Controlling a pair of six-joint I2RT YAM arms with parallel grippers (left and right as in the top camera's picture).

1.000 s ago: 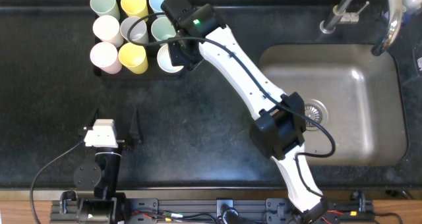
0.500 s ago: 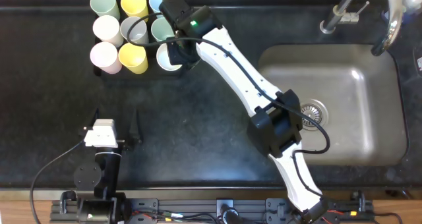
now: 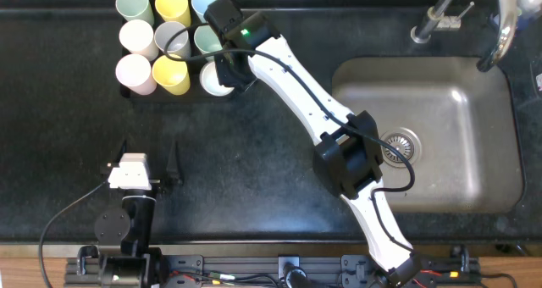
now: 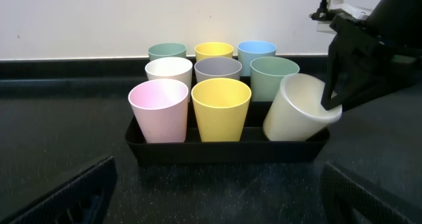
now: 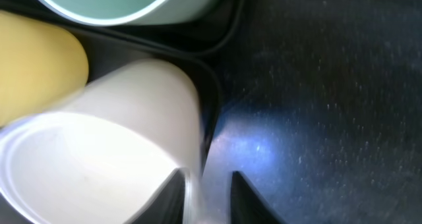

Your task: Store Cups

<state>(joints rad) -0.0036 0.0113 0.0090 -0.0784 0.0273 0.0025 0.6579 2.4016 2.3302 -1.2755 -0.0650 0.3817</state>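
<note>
A black tray (image 4: 224, 150) at the counter's back left holds several upright cups in pink, yellow, white, grey, green and blue. A cream cup (image 4: 298, 111) leans tilted in the tray's front right slot, its mouth turned away from the other cups. My right gripper (image 4: 335, 95) is shut on its rim, one finger inside and one outside the wall. From above the cream cup (image 3: 215, 79) sits under the right gripper (image 3: 230, 68). Up close the cream cup (image 5: 99, 145) lies beside a yellow cup (image 5: 39, 66). My left gripper (image 3: 150, 152) stands open near the front left, holding nothing.
A steel sink (image 3: 440, 76) with a faucet (image 3: 440, 17) takes up the right side. The right arm (image 3: 305, 93) crosses the counter diagonally. Dark counter (image 3: 254, 169) lies between the tray and the left arm.
The right arm has shifted slightly to the left, carrying the cream cup a little further into the tray's corner. The left arm has not moved.
</note>
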